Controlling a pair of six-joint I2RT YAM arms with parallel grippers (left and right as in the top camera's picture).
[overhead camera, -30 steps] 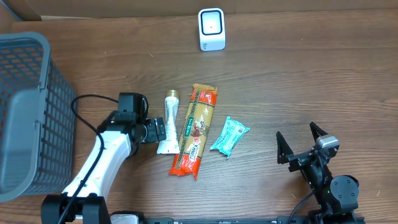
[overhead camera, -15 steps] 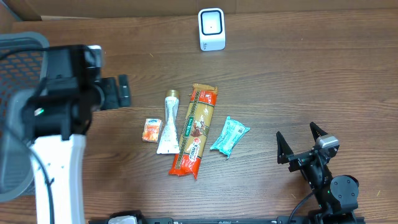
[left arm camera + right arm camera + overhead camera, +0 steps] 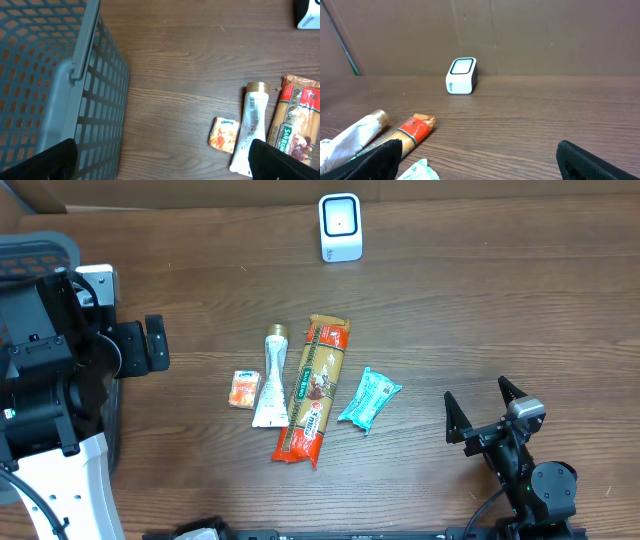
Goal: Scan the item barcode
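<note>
Orange packet point(image 3: 223, 134) | left wrist: in view | right wrist: unseen

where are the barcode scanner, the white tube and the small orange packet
barcode scanner point(image 3: 340, 225), overhead view, on its white front face
white tube point(image 3: 271, 380), overhead view, on the middle of its body
small orange packet point(image 3: 243, 389), overhead view, on the centre of the wrapper

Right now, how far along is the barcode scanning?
Done: nothing that I can see. In hand: nothing; the left gripper and right gripper are both open and empty. Left: the orange packet, white tube, pasta pack and teal packet all lie on the table, none at the scanner.
</note>
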